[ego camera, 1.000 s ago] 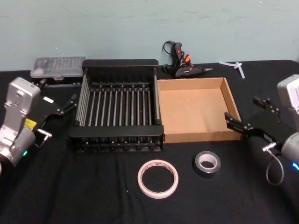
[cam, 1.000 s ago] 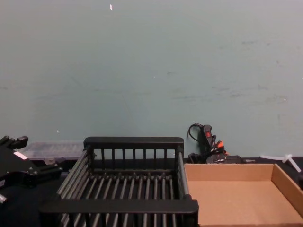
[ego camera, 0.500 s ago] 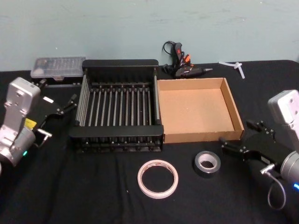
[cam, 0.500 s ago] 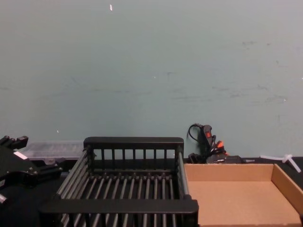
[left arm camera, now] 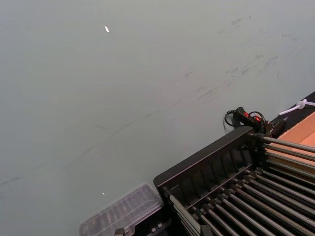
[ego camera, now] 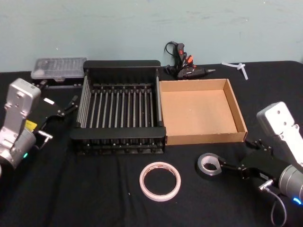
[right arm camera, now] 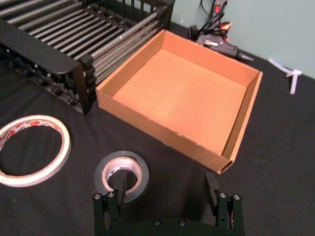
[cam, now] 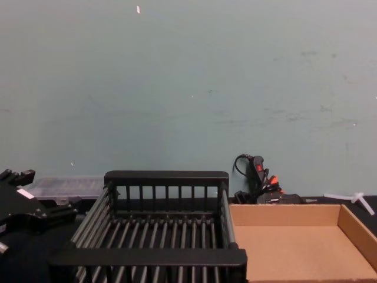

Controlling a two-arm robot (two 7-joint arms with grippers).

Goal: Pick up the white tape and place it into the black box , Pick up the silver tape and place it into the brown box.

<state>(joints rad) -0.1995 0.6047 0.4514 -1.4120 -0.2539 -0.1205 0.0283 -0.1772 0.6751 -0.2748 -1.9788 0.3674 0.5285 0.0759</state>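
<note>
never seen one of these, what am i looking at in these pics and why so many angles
It is a two-armed robot at a black table, filmed by four cameras at once: head, chest, and one on each wrist.

From the head you see the black box beside the brown box, with the white tape and the silver tape lying in front of them. Nothing is held.

The right gripper is open at the silver tape; its wrist camera shows one finger over the roll's hole. The left gripper waits left of the black box.

By the wall lie a glue gun and a clear plastic case.
</note>
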